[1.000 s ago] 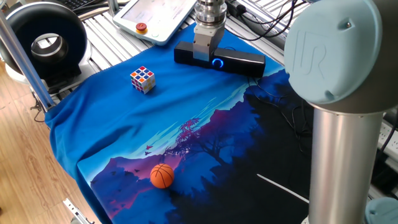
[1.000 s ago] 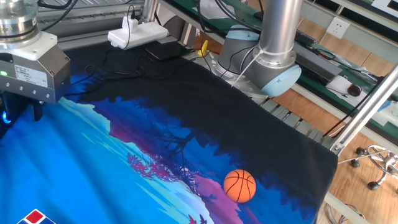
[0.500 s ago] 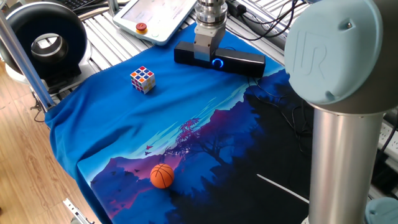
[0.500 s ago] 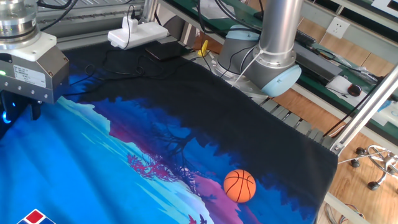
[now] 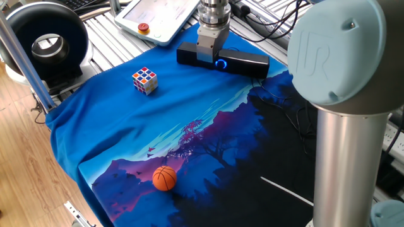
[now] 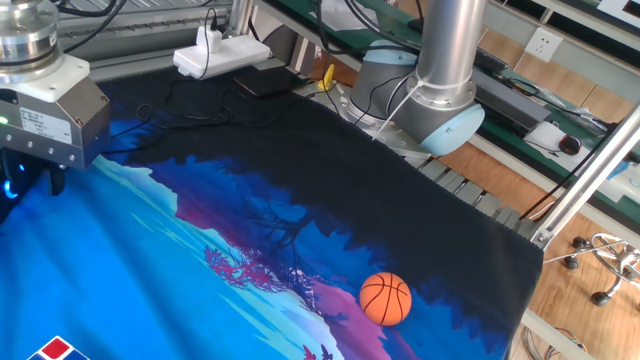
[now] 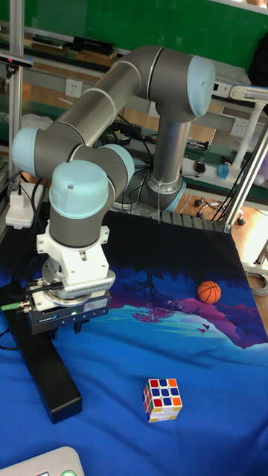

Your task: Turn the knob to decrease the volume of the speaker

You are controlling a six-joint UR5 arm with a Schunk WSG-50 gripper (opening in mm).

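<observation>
The speaker (image 5: 243, 62) is a slim black bar at the far edge of the blue cloth; it also shows as a long bar (image 7: 52, 379) in the tall view. Its knob (image 5: 220, 64) glows blue at the bar's middle. My gripper (image 5: 214, 60) comes straight down on that spot, its grey body covering the bar just left of the glow. In the other fixed view a dark finger (image 6: 57, 180) stands beside the blue glow (image 6: 8, 187), and the gripper (image 6: 25, 185) does not look shut on the knob. From the tall view the gripper (image 7: 65, 327) hides the knob.
A Rubik's cube (image 5: 144, 81) lies left of the speaker and an orange ball (image 5: 165, 178) sits near the cloth's front edge. A big black ring device (image 5: 44, 41) and a panel with a red button (image 5: 144, 28) stand at the back left. Cables and a power strip (image 6: 220, 55) lie behind.
The gripper body has turned a little about its own axis above the knob. The speaker, cube and ball have not moved.
</observation>
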